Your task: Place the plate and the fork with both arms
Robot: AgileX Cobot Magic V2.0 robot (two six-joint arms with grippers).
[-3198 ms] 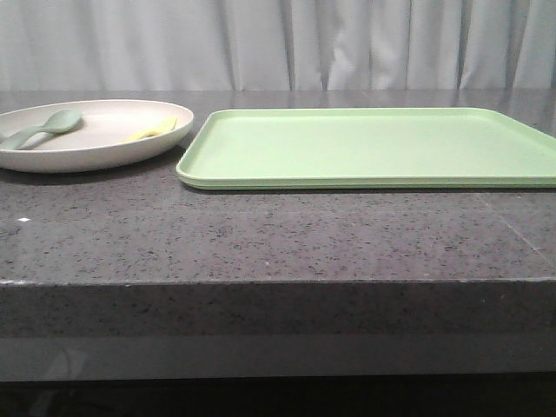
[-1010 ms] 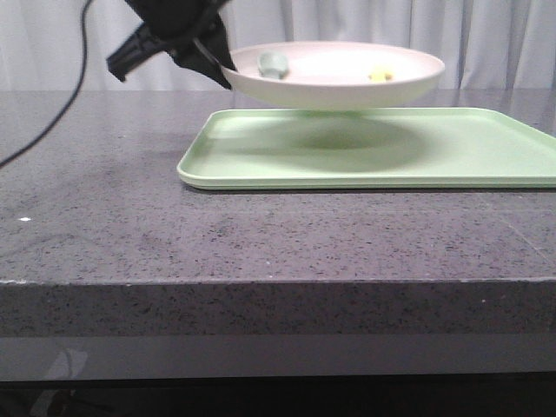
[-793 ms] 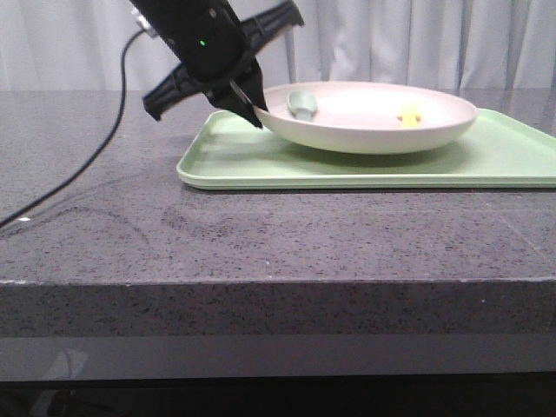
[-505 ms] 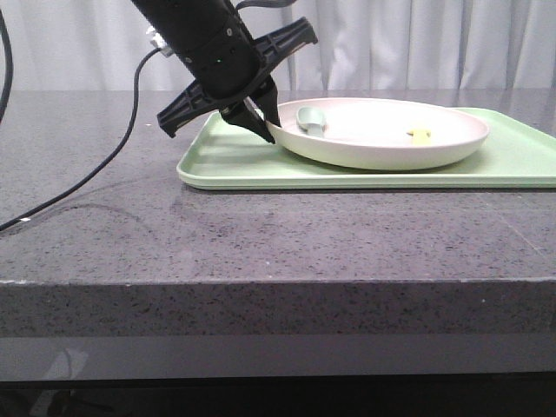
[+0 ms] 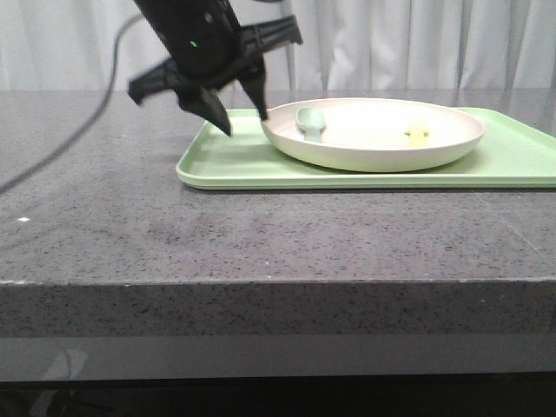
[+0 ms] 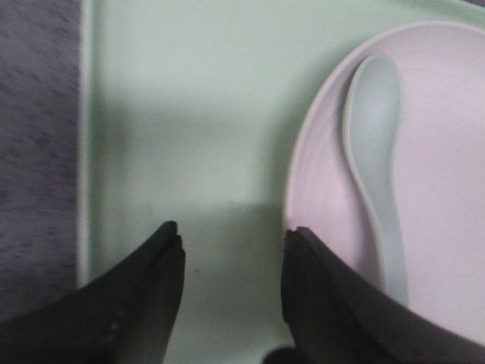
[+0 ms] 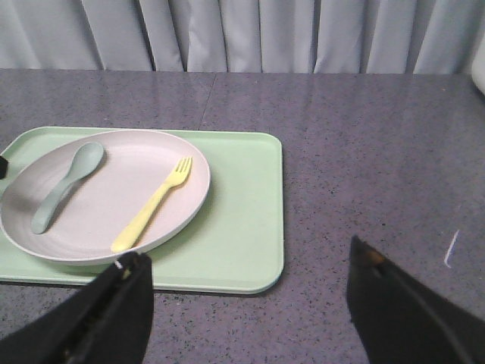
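The off-white plate [image 5: 373, 143] rests on the light green tray [image 5: 243, 165], near the tray's middle. The yellow fork [image 5: 419, 131] lies in the plate, and it shows whole in the right wrist view [image 7: 154, 205] on the plate [image 7: 114, 182]. My left gripper [image 5: 239, 117] is open just off the plate's left rim, fingers apart over the tray; in its wrist view [image 6: 231, 239] one finger stands beside the rim of the plate [image 6: 447, 174]. My right gripper [image 7: 246, 265] is open and empty, above the table to the right of the tray.
A grey-green spoon [image 5: 308, 122] lies in the plate's left part, near my left gripper; it also shows in the left wrist view [image 6: 375, 152] and the right wrist view [image 7: 68, 186]. The dark speckled table [image 5: 261, 234] extends in front. A curtain hangs behind.
My left gripper carried the plate from the table's left onto the tray, set it down, then opened and let go of the rim, lifting slightly.
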